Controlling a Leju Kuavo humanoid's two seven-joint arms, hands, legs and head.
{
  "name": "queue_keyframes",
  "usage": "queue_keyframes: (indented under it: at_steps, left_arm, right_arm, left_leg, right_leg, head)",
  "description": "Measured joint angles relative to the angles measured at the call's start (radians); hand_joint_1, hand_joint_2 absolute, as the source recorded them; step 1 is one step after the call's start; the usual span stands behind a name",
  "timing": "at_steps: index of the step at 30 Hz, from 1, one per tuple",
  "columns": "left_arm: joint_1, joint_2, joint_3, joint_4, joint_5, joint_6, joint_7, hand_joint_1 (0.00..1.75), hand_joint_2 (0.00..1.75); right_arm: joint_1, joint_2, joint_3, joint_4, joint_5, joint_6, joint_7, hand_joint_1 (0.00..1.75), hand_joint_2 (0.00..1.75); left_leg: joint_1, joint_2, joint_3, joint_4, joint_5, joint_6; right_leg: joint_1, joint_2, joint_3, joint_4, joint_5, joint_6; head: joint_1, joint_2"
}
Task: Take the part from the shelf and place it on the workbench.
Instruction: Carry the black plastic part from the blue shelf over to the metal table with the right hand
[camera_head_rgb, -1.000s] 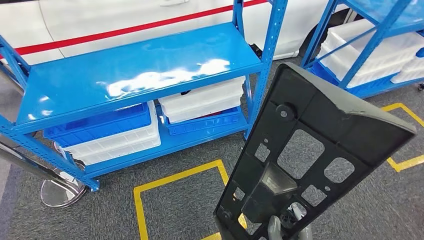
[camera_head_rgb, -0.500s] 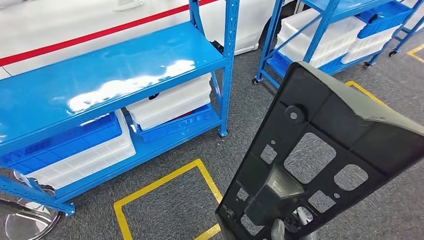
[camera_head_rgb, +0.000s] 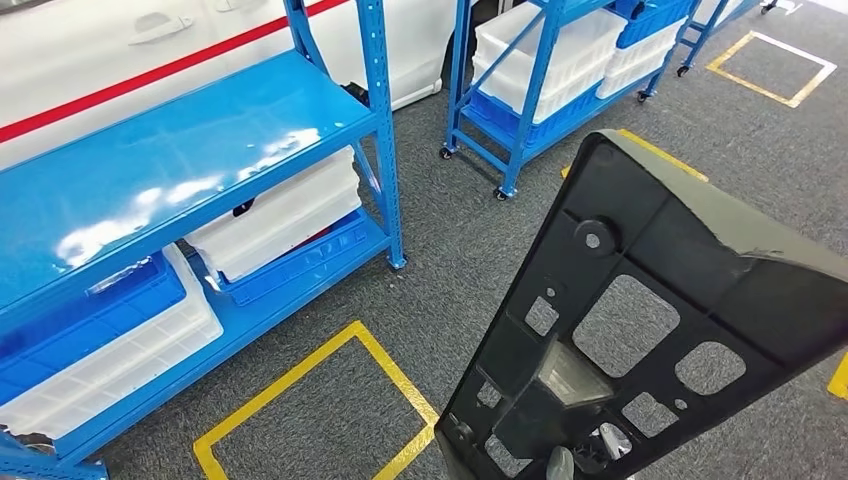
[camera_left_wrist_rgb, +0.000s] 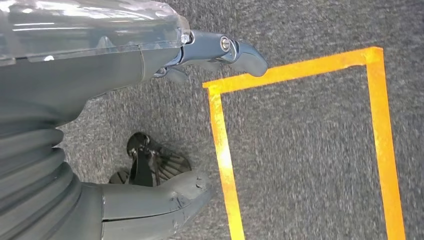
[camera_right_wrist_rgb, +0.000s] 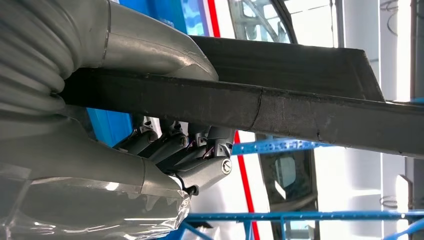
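black perforated panel part (camera_head_rgb: 640, 320) off the blue shelf (camera_head_rgb: 180, 160), clamped at its lower end between thumb and fingers of right hand (camera_right_wrist_rgb: 150, 125), rising above it. left hand (camera_left_wrist_rgb: 150, 125) hangs over floor, fingers apart, holding nothing. workbench unseen; carry and placement remain.
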Motion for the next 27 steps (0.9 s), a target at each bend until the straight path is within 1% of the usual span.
queue_keyframes:
  at_steps: [1, 2, 3, 4, 5, 6, 7, 8, 9, 10, 11, 12, 13, 14, 15, 16, 17, 18, 19, 20, 21, 22, 23, 24, 25, 26, 27]
  left_arm:
    - [-0.001, 0.001, 0.0, 0.001, 0.001, -0.003, 0.002, 0.0, 1.75]
    - [-0.001, 0.004, 0.0, 0.002, 0.004, -0.008, 0.004, 0.0, 1.75]
    - [0.0, 0.007, 0.001, 0.005, 0.007, -0.012, 0.007, 0.0, 1.75]
    - [0.003, 0.012, 0.001, 0.007, 0.01, -0.015, 0.011, 0.0, 1.75]
    - [0.006, 0.017, 0.001, 0.009, 0.012, -0.019, 0.014, 0.0, 1.75]
    - [0.008, 0.022, 0.002, 0.011, 0.014, -0.023, 0.018, 0.0, 1.75]
    - [0.009, 0.027, 0.002, 0.013, 0.014, -0.027, 0.02, 0.0, 1.75]
    - [0.01, 0.031, 0.002, 0.014, 0.014, -0.03, 0.022, 0.0, 1.75]
    - [0.01, 0.034, 0.002, 0.015, 0.014, -0.033, 0.023, 0.0, 1.75]
    - [0.01, 0.036, 0.002, 0.017, 0.013, -0.035, 0.025, 0.0, 1.75]
    - [0.011, 0.037, 0.002, 0.018, 0.012, -0.036, 0.026, 0.0, 1.75]
    - [0.012, 0.038, 0.002, 0.02, 0.011, -0.038, 0.028, 0.0, 1.75]
    - [0.012, 0.039, 0.002, 0.021, 0.011, -0.039, 0.03, 0.0, 1.75]
    - [0.012, 0.039, 0.002, 0.022, 0.01, -0.04, 0.031, 0.0, 1.75]
    - [0.01, 0.039, 0.002, 0.023, 0.01, -0.042, 0.031, 0.0, 1.75]
    - [0.008, 0.039, 0.002, 0.023, 0.01, -0.044, 0.032, 0.0, 1.75]
    - [0.007, 0.039, 0.002, 0.023, 0.009, -0.045, 0.032, 0.0, 1.75]
    - [0.008, 0.039, 0.002, 0.023, 0.009, -0.046, 0.032, 0.0, 1.75]
    - [0.011, 0.039, 0.002, 0.023, 0.009, -0.046, 0.032, 0.0, 1.75]
    - [0.013, 0.039, 0.002, 0.023, 0.008, -0.046, 0.032, 0.0, 1.75]
    - [0.014, 0.039, 0.002, 0.023, 0.006, -0.045, 0.032, 0.0, 1.75]
    - [0.014, 0.039, 0.002, 0.023, 0.004, -0.045, 0.033, 0.0, 1.75]
    - [0.013, 0.039, 0.002, 0.023, 0.002, -0.044, 0.033, 0.0, 1.75]
    - [0.012, 0.039, 0.002, 0.023, 0.0, -0.043, 0.034, 0.0, 1.75]
    - [0.011, 0.037, 0.002, 0.023, -0.002, -0.043, 0.035, 0.0, 1.75]
    - [0.011, 0.036, 0.002, 0.023, -0.004, -0.041, 0.037, 0.0, 1.75]
    - [0.011, 0.034, 0.002, 0.023, -0.005, -0.04, 0.039, 0.0, 1.75]
  right_arm:
    - [0.002, 0.002, 0.0, 0.001, 0.005, 0.0, 0.0, 1.75, 1.75]
    - [0.001, 0.005, 0.0, 0.002, 0.011, -0.003, -0.001, 1.75, 1.75]
    - [0.0, 0.006, 0.0, 0.005, 0.019, -0.008, -0.001, 1.75, 1.75]
    - [-0.002, 0.008, 0.0, 0.008, 0.025, -0.015, -0.001, 1.75, 1.75]
    - [-0.004, 0.008, 0.001, 0.013, 0.031, -0.026, -0.001, 1.75, 1.75]
    - [-0.005, 0.008, 0.002, 0.017, 0.034, -0.037, -0.001, 1.75, 1.75]
    - [-0.006, 0.008, 0.002, 0.022, 0.035, -0.047, -0.001, 1.75, 1.75]
    - [-0.006, 0.008, 0.003, 0.026, 0.035, -0.056, 0.0, 1.75, 1.75]
    - [-0.006, 0.008, 0.004, 0.029, 0.035, -0.063, 0.0, 1.75, 1.75]
    - [-0.006, 0.008, 0.004, 0.03, 0.035, -0.068, 0.0, 1.75, 1.75]
    - [-0.007, 0.008, 0.004, 0.031, 0.035, -0.074, -0.001, 1.75, 1.75]
    - [-0.007, 0.008, 0.004, 0.031, 0.035, -0.078, -0.001, 1.75, 1.75]
    - [-0.005, 0.008, 0.004, 0.03, 0.034, -0.081, -0.001, 1.75, 1.75]
    - [-0.003, 0.008, 0.004, 0.03, 0.034, -0.084, -0.001, 1.75, 1.75]
    - [0.0, 0.007, 0.004, 0.03, 0.034, -0.086, -0.001, 1.75, 1.75]
    - [0.002, 0.007, 0.004, 0.029, 0.033, -0.087, -0.001, 1.75, 1.75]
    - [0.004, 0.007, 0.004, 0.029, 0.032, -0.089, -0.001, 1.75, 1.75]
    - [0.005, 0.007, 0.004, 0.028, 0.032, -0.091, -0.001, 1.75, 1.75]
    - [0.006, 0.007, 0.004, 0.027, 0.031, -0.093, -0.001, 1.75, 1.75]
    - [0.008, 0.007, 0.004, 0.027, 0.03, -0.094, -0.001, 1.75, 1.75]
    - [0.01, 0.007, 0.004, 0.027, 0.029, -0.095, -0.001, 1.75, 1.75]
    - [0.013, 0.007, 0.004, 0.027, 0.026, -0.095, -0.001, 1.75, 1.75]
    - [0.016, 0.007, 0.004, 0.027, 0.024, -0.094, -0.001, 1.75, 1.75]
    - [0.02, 0.007, 0.003, 0.026, 0.021, -0.093, -0.001, 1.75, 1.75]
    - [0.023, 0.007, 0.003, 0.023, 0.019, -0.091, -0.001, 1.75, 1.75]
    - [0.025, 0.007, 0.002, 0.02, 0.018, -0.088, -0.001, 1.75, 1.75]
    - [0.027, 0.008, 0.002, 0.016, 0.017, -0.086, -0.001, 1.75, 1.75]
  left_leg:
    - [0.002, -0.017, -0.005, 0.014, -0.014, -0.005]
    - [0.003, -0.042, -0.018, 0.049, -0.039, -0.009]
    - [0.006, -0.073, -0.04, 0.102, -0.073, -0.012]
    - [0.006, -0.094, -0.069, 0.17, -0.109, -0.013]
    - [0.007, -0.104, -0.096, 0.233, -0.135, -0.015]
    - [0.007, -0.109, -0.113, 0.27, -0.141, -0.017]
    - [0.009, -0.111, -0.118, 0.278, -0.132, -0.018]
    - [0.011, -0.115, -0.103, 0.243, -0.101, -0.019]
    - [0.016, -0.128, -0.076, 0.179, -0.062, -0.021]
    - [0.02, -0.154, -0.05, 0.118, -0.035, -0.023]
    - [0.024, -0.177, -0.029, 0.067, -0.016, -0.023]
    - [0.025, -0.195, -0.02, 0.041, -0.012, -0.021]
    - [0.023, -0.201, -0.018, 0.037, -0.017, -0.016]
    - [0.021, -0.191, -0.018, 0.035, -0.015, -0.008]
    - [0.02, -0.178, -0.018, 0.033, -0.012, -0.001]
    - [0.019, -0.165, -0.017, 0.03, -0.008, 0.008]
    - [0.019, -0.151, -0.018, 0.026, -0.004, 0.015]
    - [0.017, -0.136, -0.02, 0.024, -0.002, 0.021]
    - [0.014, -0.12, -0.021, 0.024, -0.002, 0.024]
    - [0.011, -0.105, -0.023, 0.024, -0.002, 0.025]
    - [0.008, -0.089, -0.024, 0.024, -0.003, 0.026]
    - [0.006, -0.074, -0.025, 0.024, -0.003, 0.028]
    - [0.003, -0.059, -0.024, 0.024, -0.004, 0.028]
    - [0.001, -0.047, -0.023, 0.024, -0.006, 0.029]
    - [-0.001, -0.036, -0.02, 0.024, -0.007, 0.028]
    - [-0.004, -0.025, -0.018, 0.024, -0.009, 0.026]
    - [-0.005, -0.016, -0.015, 0.024, -0.011, 0.022]
  right_leg:
    - [-0.003, 0.01, 0.0, -0.005, 0.005, -0.006]
    - [-0.006, 0.02, 0.0, -0.009, 0.009, -0.012]
    - [-0.008, 0.03, -0.001, -0.011, 0.013, -0.016]
    - [-0.008, 0.042, -0.003, -0.01, 0.014, -0.018]
    - [-0.008, 0.055, -0.005, -0.008, 0.015, -0.019]
    - [-0.008, 0.068, -0.007, -0.006, 0.015, -0.02]
    - [-0.008, 0.082, -0.008, -0.003, 0.015, -0.019]
    - [-0.009, 0.096, -0.008, 0.001, 0.014, -0.018]
    - [-0.011, 0.11, -0.009, 0.006, 0.012, -0.015]
    - [-0.01, 0.123, -0.011, 0.014, 0.009, -0.009]
    - [-0.011, 0.137, -0.016, 0.022, 0.006, -0.003]
    - [-0.011, 0.149, -0.023, 0.029, 0.006, 0.003]
    - [-0.011, 0.161, -0.029, 0.032, 0.007, 0.01]
    - [-0.013, 0.173, -0.034, 0.033, 0.011, 0.016]
    - [-0.016, 0.172, -0.038, 0.034, 0.011, 0.022]
    - [-0.015, 0.152, -0.046, 0.046, 0.004, 0.026]
    - [-0.014, 0.123, -0.061, 0.075, -0.015, 0.029]
    - [-0.012, 0.089, -0.084, 0.125, -0.045, 0.03]
    - [-0.01, 0.064, -0.115, 0.187, -0.079, 0.031]
    - [-0.01, 0.055, -0.144, 0.249, -0.107, 0.032]
    - [-0.01, 0.052, -0.164, 0.292, -0.12, 0.031]
    - [-0.01, 0.049, -0.166, 0.301, -0.114, 0.029]
    - [-0.008, 0.046, -0.147, 0.271, -0.091, 0.024]
    - [-0.005, 0.035, -0.11, 0.209, -0.06, 0.017]
    - [0.003, 0.01, -0.069, 0.137, -0.036, 0.007]
    - [0.01, -0.013, -0.037, 0.078, -0.02, -0.001]
    - [0.017, -0.029, -0.018, 0.04, -0.014, -0.008]
  head:
    - [-0.001, 0.0]
    - [-0.002, 0.0]
    - [-0.003, 0.0]
    - [-0.005, 0.0]
    - [-0.006, 0.0]
    - [-0.006, 0.0]
    - [-0.006, 0.0]
    - [-0.006, 0.0]
    - [-0.006, 0.0]
    - [-0.006, 0.0]
    - [-0.006, 0.0]
    - [-0.006, 0.0]
    - [-0.006, 0.0]
    - [-0.006, 0.0]
    - [-0.006, 0.0]
    - [-0.003, 0.0]
    - [0.0, 0.0]
    - [0.002, 0.0]
    - [0.005, 0.0]
    - [0.005, 0.0]
    - [0.005, 0.0]
    - [0.005, 0.0]
    - [0.005, 0.0]
    - [0.005, 0.0]
    - [0.005, 0.0]
    - [0.005, 0.0]
    - [0.004, 0.0]
